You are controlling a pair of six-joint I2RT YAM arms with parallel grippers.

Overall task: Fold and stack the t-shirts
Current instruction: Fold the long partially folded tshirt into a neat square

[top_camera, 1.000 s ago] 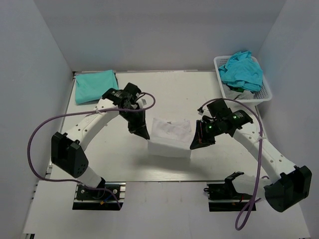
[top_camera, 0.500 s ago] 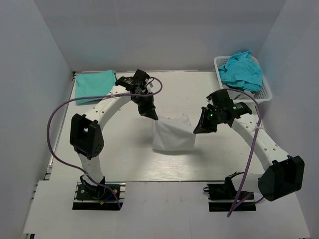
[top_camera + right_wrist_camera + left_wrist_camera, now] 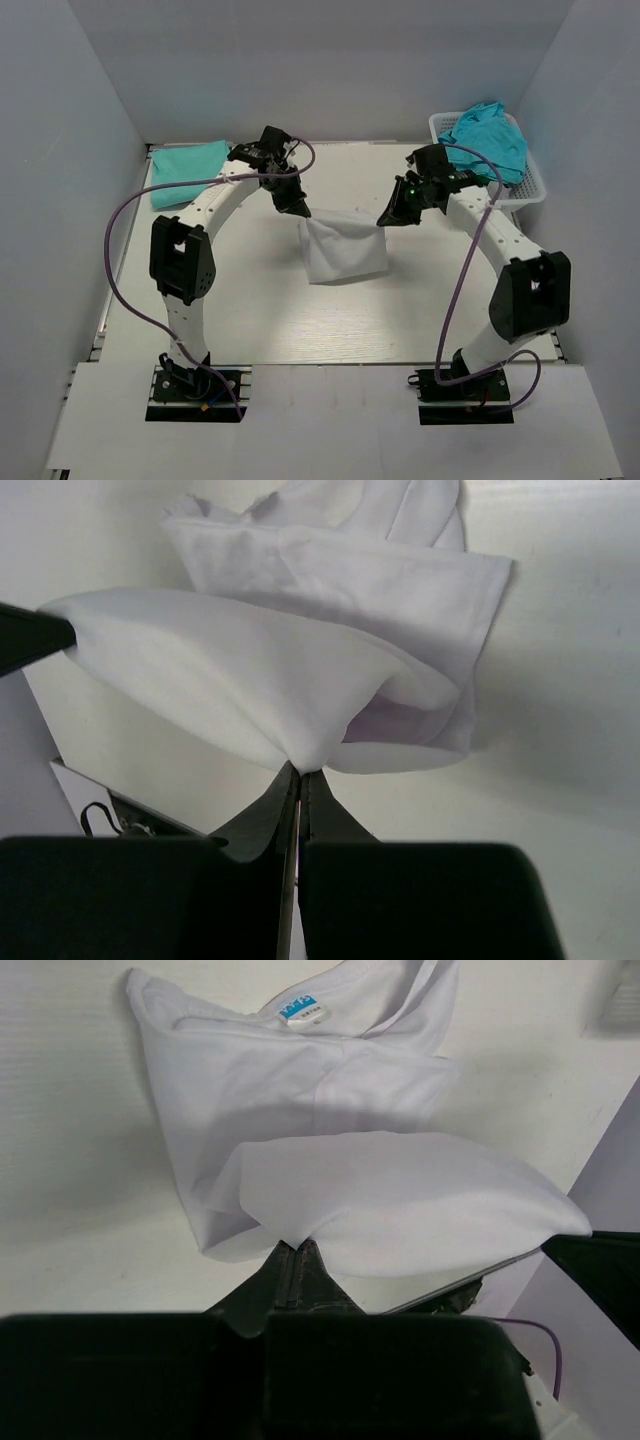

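The white t-shirt (image 3: 343, 250) lies partly folded mid-table, its far edge lifted between both grippers. My left gripper (image 3: 301, 211) is shut on its left corner; in the left wrist view the cloth (image 3: 400, 1200) hangs from my closed gripper (image 3: 297, 1247). My right gripper (image 3: 384, 219) is shut on its right corner; in the right wrist view the shirt (image 3: 300, 670) drapes from my closed gripper (image 3: 300, 771). A folded teal t-shirt (image 3: 188, 171) lies at the far left. More teal t-shirts (image 3: 487, 140) are heaped in the basket.
A white lattice basket (image 3: 535, 185) stands at the far right corner. Purple cables loop off both arms. Grey walls enclose the table on three sides.
Both grippers have moved toward the far side of the table, carrying the white shirt's edge with them. The shirt has shifted farther back and is being folded over.
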